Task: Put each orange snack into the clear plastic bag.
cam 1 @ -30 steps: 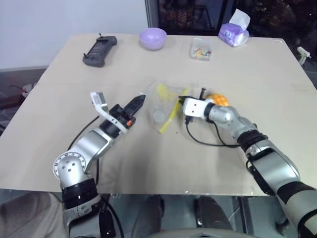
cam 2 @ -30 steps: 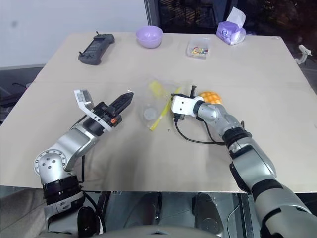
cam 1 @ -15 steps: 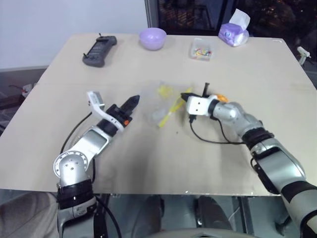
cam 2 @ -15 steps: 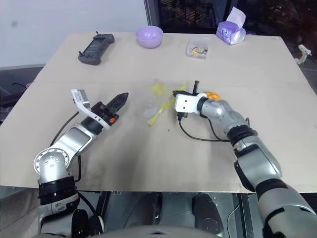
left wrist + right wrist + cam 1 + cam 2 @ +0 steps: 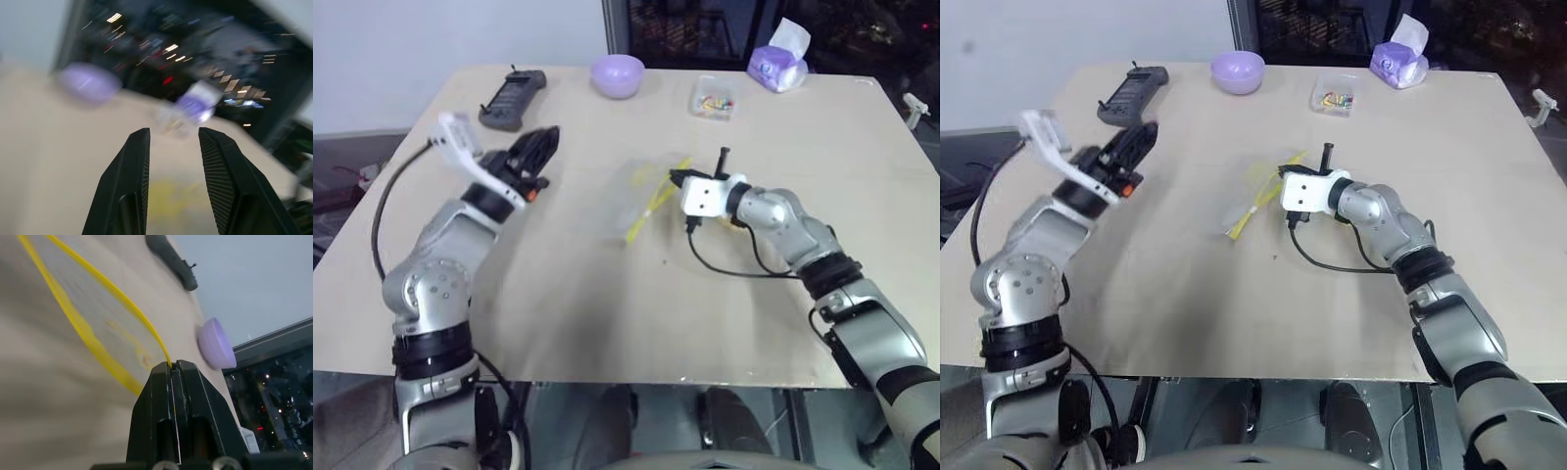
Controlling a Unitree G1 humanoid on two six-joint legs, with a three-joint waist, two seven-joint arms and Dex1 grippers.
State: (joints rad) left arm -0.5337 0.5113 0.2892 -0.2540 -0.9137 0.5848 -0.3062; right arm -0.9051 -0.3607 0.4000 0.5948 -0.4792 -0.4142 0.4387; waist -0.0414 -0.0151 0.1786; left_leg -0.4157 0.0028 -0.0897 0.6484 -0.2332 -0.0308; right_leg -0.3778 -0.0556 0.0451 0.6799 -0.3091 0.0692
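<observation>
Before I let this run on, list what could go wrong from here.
1. The right gripper pinches only the yellow seal edge of the bag; such a thin hold may slip, or leave the mouth sagging shut.
2. The snack lies nearly hidden behind the right arm, so the left gripper, raised far off near the remote, would probably have to cross the held bag to reach it and could knock it.

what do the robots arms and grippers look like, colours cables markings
Both arms are silver-grey metal with rounded joint housings and black bands. The left gripper has two black tapered fingers with finely textured inner pads, an orange spot at its base and a white bracket behind. The right gripper sits on a white boxy block, with a black cable looping beneath.
</observation>
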